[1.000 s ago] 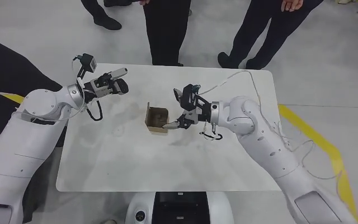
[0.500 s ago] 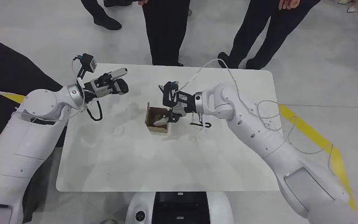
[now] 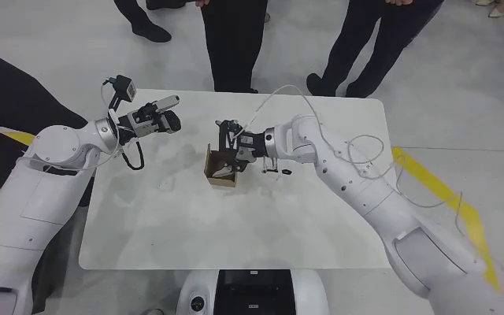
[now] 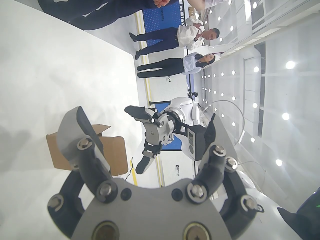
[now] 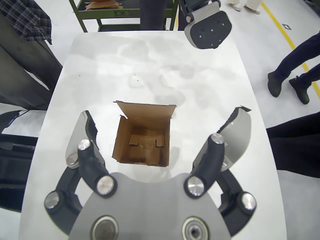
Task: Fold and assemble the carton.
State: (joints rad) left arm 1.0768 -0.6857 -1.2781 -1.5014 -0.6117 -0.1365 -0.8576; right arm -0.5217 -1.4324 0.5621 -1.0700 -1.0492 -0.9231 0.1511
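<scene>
Your carton stands mid-table: plain brown cardboard, top open, one flap upright at rim, bottom tabs interlocked inside. Your right gripper hangs directly above it, jaws spread wide either side of opening, holding nothing. Your left gripper is raised over table's far left part, well apart from carton, jaws likewise spread, empty. Lettering marks rail of green cart beyond table; flattened cardboard lies on its shelf.
</scene>
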